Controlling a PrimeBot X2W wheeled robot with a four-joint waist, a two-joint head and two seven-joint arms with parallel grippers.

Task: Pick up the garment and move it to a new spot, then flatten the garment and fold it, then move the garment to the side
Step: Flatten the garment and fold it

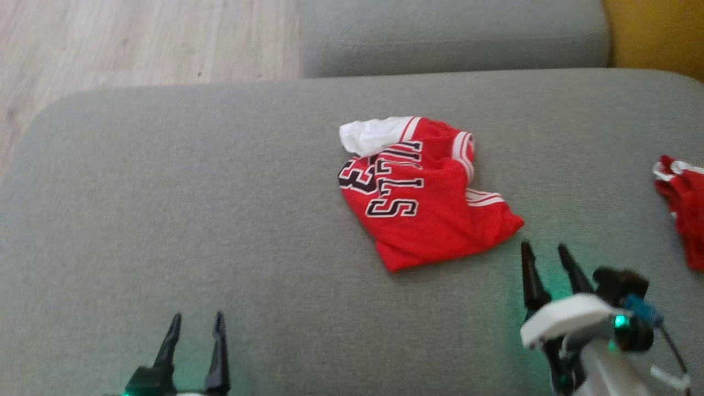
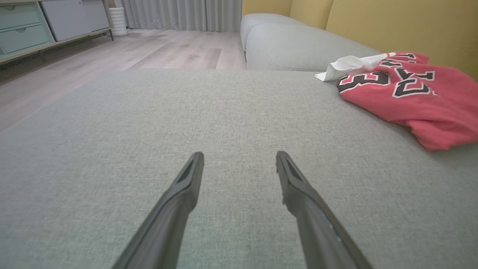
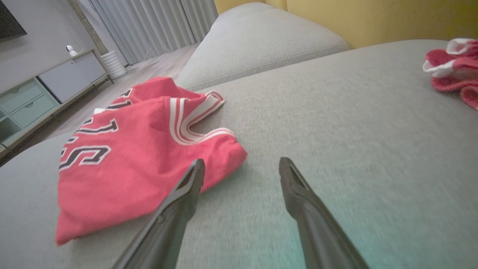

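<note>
A red jersey [image 1: 423,195] with black-and-white lettering and white trim lies crumpled on the grey sofa cushion [image 1: 220,192], right of centre. It also shows at the right of the left wrist view as the jersey [image 2: 410,89] and at the left of the right wrist view as the jersey [image 3: 130,157]. My right gripper [image 1: 544,250] is open just below the jersey's lower right corner, its left fingertip [image 3: 196,168] close to the hem, holding nothing. My left gripper [image 1: 197,322] hovers open over bare cushion at the lower left, well away from the jersey.
A second red-and-white garment [image 1: 682,203] lies at the cushion's right edge. Another grey cushion [image 1: 451,33] sits behind, with a yellow backrest [image 1: 654,33] at the far right. Wooden floor [image 1: 137,38] lies beyond the left edge; a cabinet [image 2: 37,26] stands across the room.
</note>
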